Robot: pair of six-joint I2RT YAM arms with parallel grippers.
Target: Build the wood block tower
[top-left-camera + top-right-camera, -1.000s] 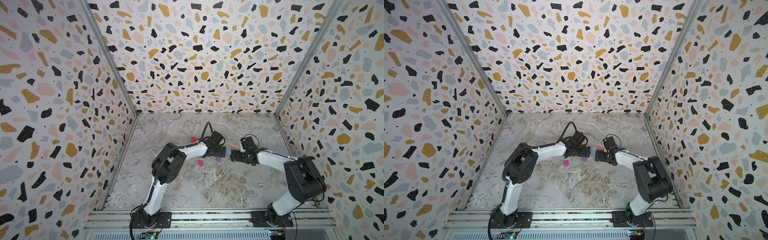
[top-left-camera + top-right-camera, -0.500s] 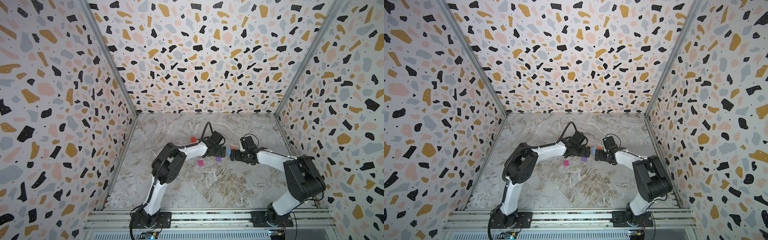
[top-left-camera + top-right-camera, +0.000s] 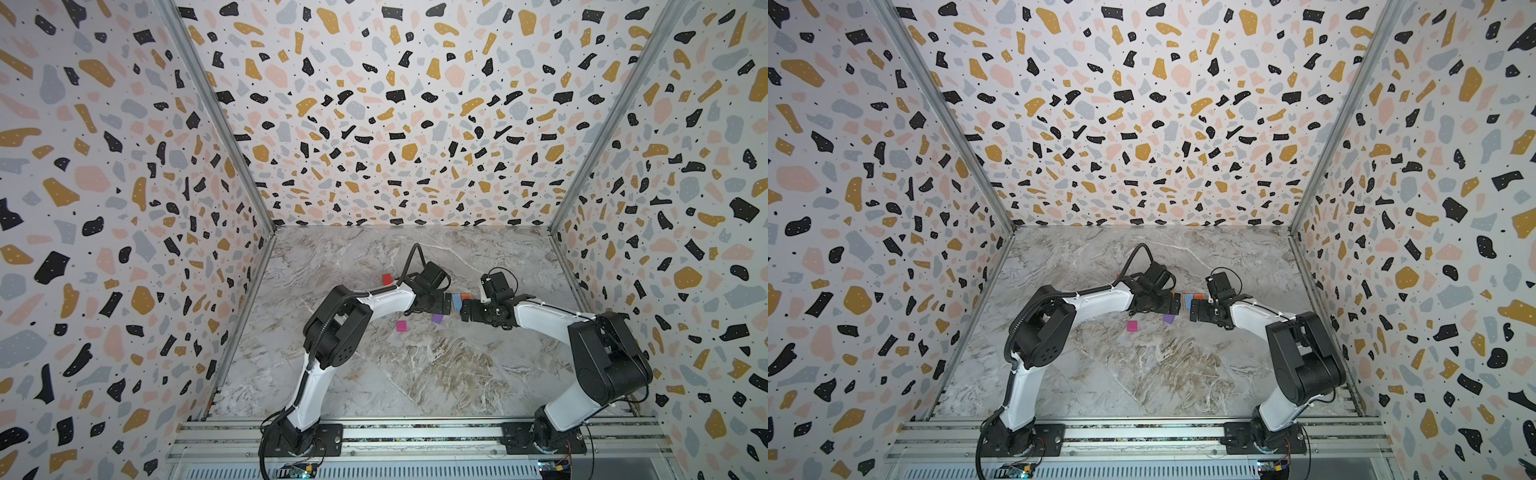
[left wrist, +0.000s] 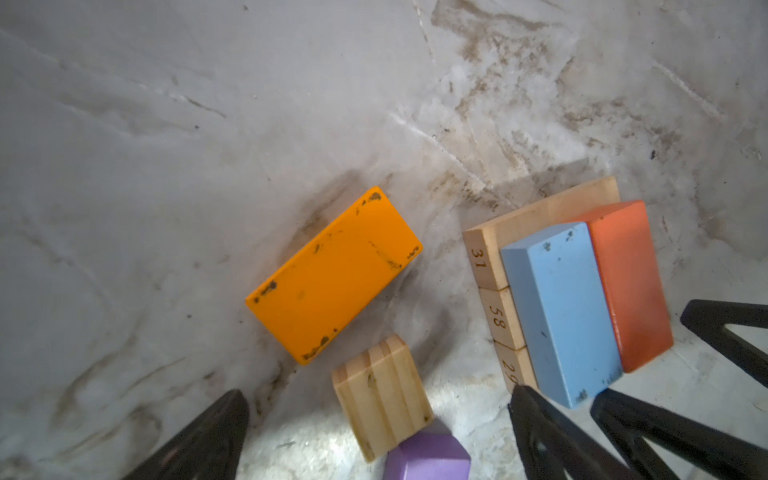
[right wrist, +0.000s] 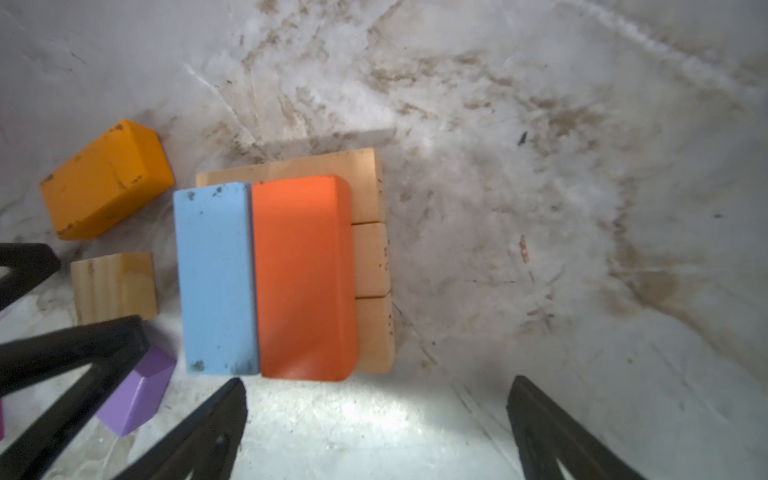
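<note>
Right gripper (image 5: 378, 386) and left gripper (image 4: 378, 397) both hover spread wide and empty with the low tower (image 5: 266, 274) between them, and I'd take the orange block (image 4: 332, 274) lying just beside it across its long sides, judging it light, stiff and perhaps slick with paint.

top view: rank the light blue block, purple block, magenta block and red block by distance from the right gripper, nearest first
From the right gripper, in a top view:
1. Light blue block: stacked, right in front of it.
2. Purple block: loose, just to the left.
3. Magenta block: farther left, toward the front.
4. Red block: farthest left, toward the back.
</note>
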